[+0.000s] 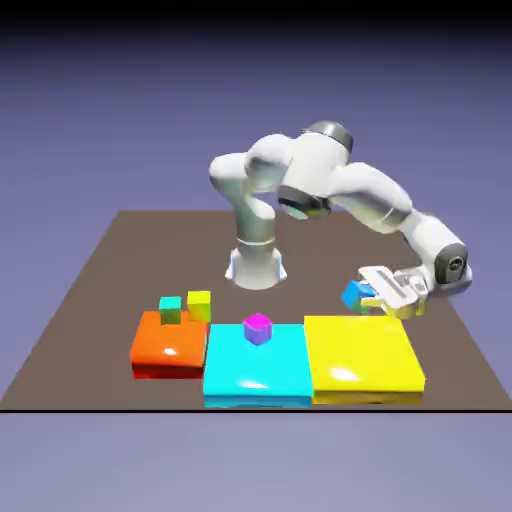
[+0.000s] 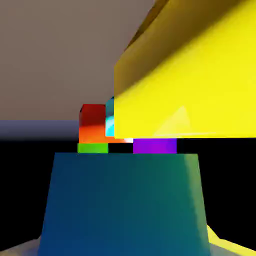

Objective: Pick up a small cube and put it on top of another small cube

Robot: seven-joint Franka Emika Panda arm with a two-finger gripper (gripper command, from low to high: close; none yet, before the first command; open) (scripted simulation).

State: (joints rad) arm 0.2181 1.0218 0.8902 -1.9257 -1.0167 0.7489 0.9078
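Observation:
The small bright blue cube (image 1: 354, 294) hangs just above the table behind the yellow slab (image 1: 362, 358), and my gripper (image 1: 366, 298) is shut on it, reaching in from the exterior view's right with the hand lying nearly level. In the hand view the blue cube (image 2: 122, 205) fills the lower half and hides the fingertips. Beyond it I see a magenta cube (image 2: 154, 145) and a yellow-green cube (image 2: 92, 147). In the exterior view the magenta cube (image 1: 257, 328) sits on the cyan slab (image 1: 255, 380).
A teal-green cube (image 1: 170, 309) and the yellow-green cube (image 1: 199, 305) stand at the back of the orange slab (image 1: 160, 352). The three slabs lie side by side along the near table edge. The yellow slab (image 2: 200, 75) looms close in the hand view.

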